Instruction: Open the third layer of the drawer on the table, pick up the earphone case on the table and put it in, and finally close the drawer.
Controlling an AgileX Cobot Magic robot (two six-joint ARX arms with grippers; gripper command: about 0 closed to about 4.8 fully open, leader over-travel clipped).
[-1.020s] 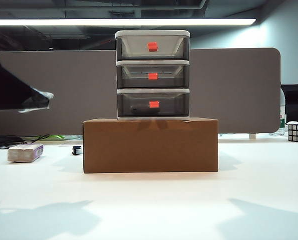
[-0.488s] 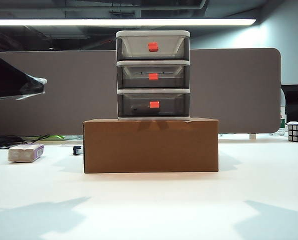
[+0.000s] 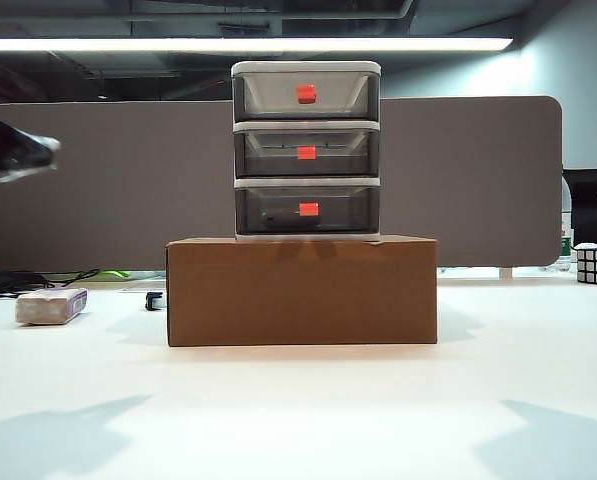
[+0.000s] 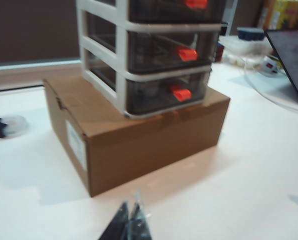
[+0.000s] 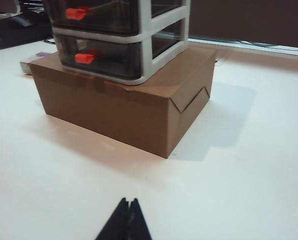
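Dark left claw (image 3: 18, 155) half out-of-frame

We can't read any text, brand or number in these views. The cardboard box (image 4: 134, 145) carries a white label (image 4: 76, 145) on one side, seen from the left wrist, but its print is too blurred to make out. The drawer unit (image 3: 306, 150) and its red-orange handles (image 3: 308, 209) show no markings we can read.
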